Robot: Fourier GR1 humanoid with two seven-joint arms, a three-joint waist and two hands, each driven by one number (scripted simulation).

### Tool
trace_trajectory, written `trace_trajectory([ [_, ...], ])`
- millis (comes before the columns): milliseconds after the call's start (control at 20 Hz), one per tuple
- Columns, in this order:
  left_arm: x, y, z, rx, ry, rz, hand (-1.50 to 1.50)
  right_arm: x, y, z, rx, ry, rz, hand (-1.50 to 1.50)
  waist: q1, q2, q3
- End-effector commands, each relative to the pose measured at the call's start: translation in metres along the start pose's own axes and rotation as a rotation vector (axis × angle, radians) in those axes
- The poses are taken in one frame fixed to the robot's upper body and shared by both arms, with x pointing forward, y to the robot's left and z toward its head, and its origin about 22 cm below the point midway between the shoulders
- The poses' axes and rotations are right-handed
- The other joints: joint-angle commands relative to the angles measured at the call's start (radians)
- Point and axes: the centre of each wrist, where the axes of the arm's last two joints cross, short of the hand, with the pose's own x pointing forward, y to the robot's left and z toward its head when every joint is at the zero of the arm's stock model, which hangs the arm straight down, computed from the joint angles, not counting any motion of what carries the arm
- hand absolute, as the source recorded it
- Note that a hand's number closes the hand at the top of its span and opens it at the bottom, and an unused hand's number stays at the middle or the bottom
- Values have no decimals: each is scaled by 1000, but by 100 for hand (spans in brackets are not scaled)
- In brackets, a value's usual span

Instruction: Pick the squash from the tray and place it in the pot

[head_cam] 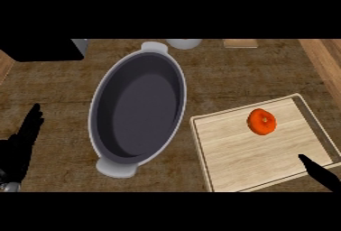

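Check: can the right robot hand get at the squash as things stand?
Probably yes. The right robot hand shows at the near corner of the tray; the squash lies uncovered on it, and nothing stands between them.

The right hand (320,173) is mostly cut off at the lower right corner, the left hand (20,143) at the left edge.

Single head view, looking steeply down at counter (253,72) (close in); pot (136,113) fills centre-left, tray (246,158) lower right.
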Motion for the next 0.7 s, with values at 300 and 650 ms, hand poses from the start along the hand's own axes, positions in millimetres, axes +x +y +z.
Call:
trace_trajectory([
  [300, 18, -14, -11, -62, 0, 3, 0, 93, -25, -8, 229, 180, 231, -150, 56, 5, 3],
  [650, 18, -21, -14, -76, -39, -2, 0, 126, -5, -19, 511, 382, 403, -150, 86, 13, 5],
])
